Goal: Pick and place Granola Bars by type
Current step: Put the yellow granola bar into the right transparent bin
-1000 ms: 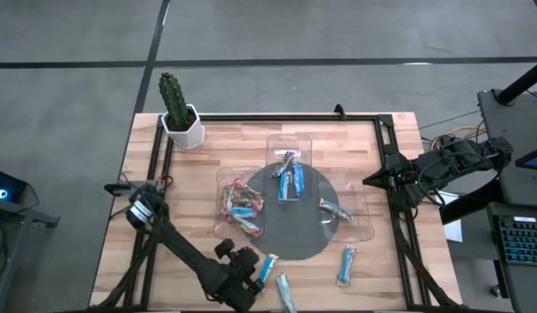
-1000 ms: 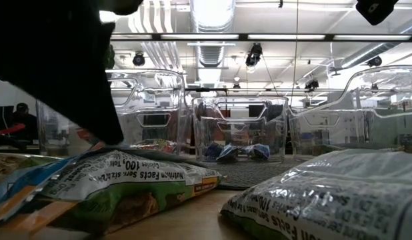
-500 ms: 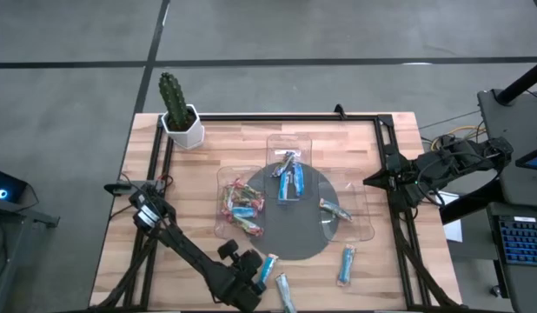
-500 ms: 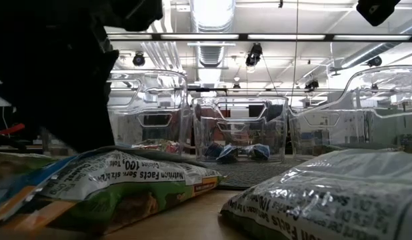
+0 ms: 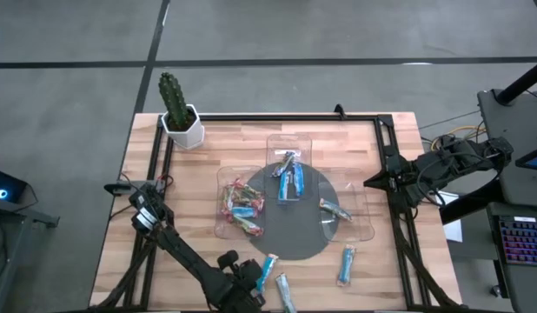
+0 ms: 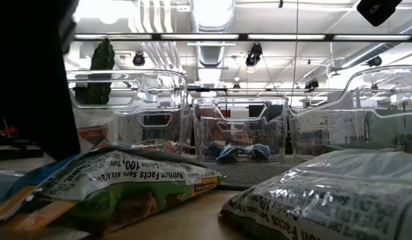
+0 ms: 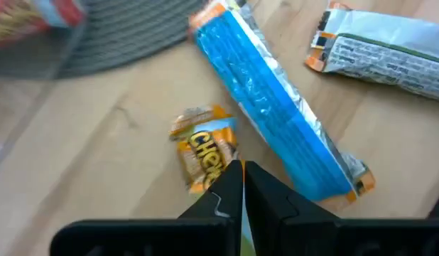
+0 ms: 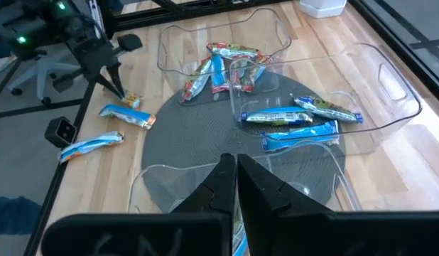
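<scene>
The left claw (image 7: 242, 171) hung low over the table's (image 5: 199, 174) near edge, its fingers pressed together with nothing between them. Its tips came down just beside a small orange-and-yellow bar (image 7: 202, 148), and right next to that lay a blue bar (image 7: 276, 121) on the bare wood; whether the tips touched the orange bar could not be told. A silvery bar (image 7: 383, 53) lay a little further along the same edge. From above, two of these loose bars (image 5: 268, 268) showed side by side near the arm's wrist, with another blue bar (image 5: 346, 265) well apart to the right.

The clear trays (image 5: 290, 143) stood grouped on a round grey mat (image 5: 303, 235), presumably so each could take one type. The left tray (image 5: 223, 178) held red and mixed wrappers, the far one held blue bars (image 5: 290, 183), and the right tray (image 5: 366, 228) held a single bar (image 5: 334, 209).

The right claw (image 8: 229, 165) waited at the table's right edge, shut and empty, pointed across the trays. That kept it clear of the left arm's working area.

By my judgement, sorting was partly done, with the bars along the near edge left to move. With its fingers shut, the left claw would likely need to spread them before taking either bar. The two lay close together, so catching both at once seemed a risk.

A potted cactus (image 5: 175, 109) stood at the far left corner, out of the way.
</scene>
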You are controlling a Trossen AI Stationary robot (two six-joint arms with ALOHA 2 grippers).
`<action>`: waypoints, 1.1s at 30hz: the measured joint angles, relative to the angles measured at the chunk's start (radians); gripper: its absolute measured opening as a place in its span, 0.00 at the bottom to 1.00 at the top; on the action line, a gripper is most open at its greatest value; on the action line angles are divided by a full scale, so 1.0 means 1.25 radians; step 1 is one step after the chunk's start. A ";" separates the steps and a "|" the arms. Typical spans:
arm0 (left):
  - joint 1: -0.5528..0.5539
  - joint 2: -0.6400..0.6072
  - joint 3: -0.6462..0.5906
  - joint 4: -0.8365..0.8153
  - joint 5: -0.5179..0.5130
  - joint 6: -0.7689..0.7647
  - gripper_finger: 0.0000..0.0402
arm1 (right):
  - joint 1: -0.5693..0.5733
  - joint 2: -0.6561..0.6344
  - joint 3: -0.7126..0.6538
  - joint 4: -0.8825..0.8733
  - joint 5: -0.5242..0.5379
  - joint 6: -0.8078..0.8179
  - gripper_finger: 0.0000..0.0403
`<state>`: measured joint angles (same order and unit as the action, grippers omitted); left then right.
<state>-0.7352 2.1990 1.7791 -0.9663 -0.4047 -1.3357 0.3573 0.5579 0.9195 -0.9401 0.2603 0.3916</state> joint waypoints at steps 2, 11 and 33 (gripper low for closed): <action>-0.001 0.000 0.030 -0.066 -0.013 0.000 0.00 | 0.000 0.000 0.000 0.000 0.000 -0.004 0.02; 0.002 -0.006 0.201 -0.169 0.013 0.045 0.00 | 0.000 0.000 0.000 0.000 0.000 -0.021 0.02; 0.048 -0.008 0.198 -0.158 0.145 -0.002 0.50 | 0.000 0.000 0.000 0.000 -0.005 -0.042 0.02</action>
<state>-0.6758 2.1891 2.0269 -1.1639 -0.2236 -1.3388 0.3573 0.5579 0.9195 -0.9398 0.2535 0.3397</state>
